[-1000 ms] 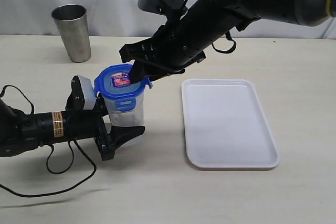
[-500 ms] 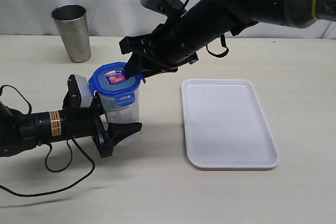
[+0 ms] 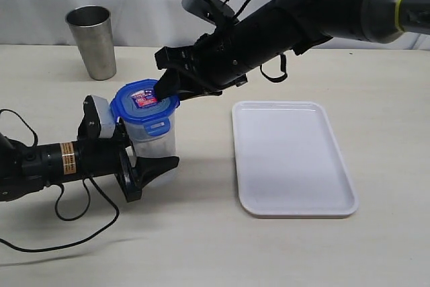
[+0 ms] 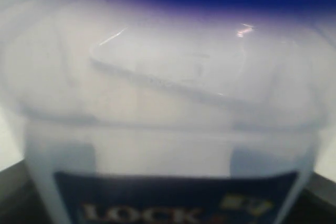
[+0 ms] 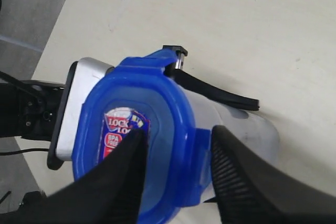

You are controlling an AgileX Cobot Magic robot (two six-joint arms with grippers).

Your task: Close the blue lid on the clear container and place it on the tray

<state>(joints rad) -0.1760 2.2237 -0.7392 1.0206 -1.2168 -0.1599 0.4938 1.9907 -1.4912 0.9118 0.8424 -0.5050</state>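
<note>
Desk (image 3: 201, 247): pale top, carries everything.

Tray (image 3: 293, 166): white, flat, low rim, lies right of desk ctr, nothing on it. Prob. the drop-off spot. It sits apart from the work, so neither arm fouls it. Placing step not yet begun.

R hand (image 5: 177, 132): reaches in from the right side of the desk and sits over the lid from above. Fingers apart, astride the lid's rim: one tip on the lid top at the sticker, the other outside a side flap. Can't tell if they pinch or only press. I judge it is set to push the lid home or work a flap down.

L hand (image 3: 151, 159): lies low along the desk from the left edge, clamped on the lower body of the clear container (image 3: 161, 140), one finger each side. Likely reason: a brace, so a push from above doesn't tip or slide it.

Clear container: left of desk ctr, near the tray's far-left corner but apart from it. Upright, translucent, slight taper, dark printed label on its wall (blurred in L wrist view).

Steel cup (image 3: 92, 42): toward the far-left corner, not involved.

Blue lid (image 3: 146, 109): on the container mouth, approx level; bright blue, rounded-square. Front flap hangs down over the wall; can't tell if latched.

Sticker (image 5: 123, 129): red/white, on the lid top, partly under an R fingertip.
</note>
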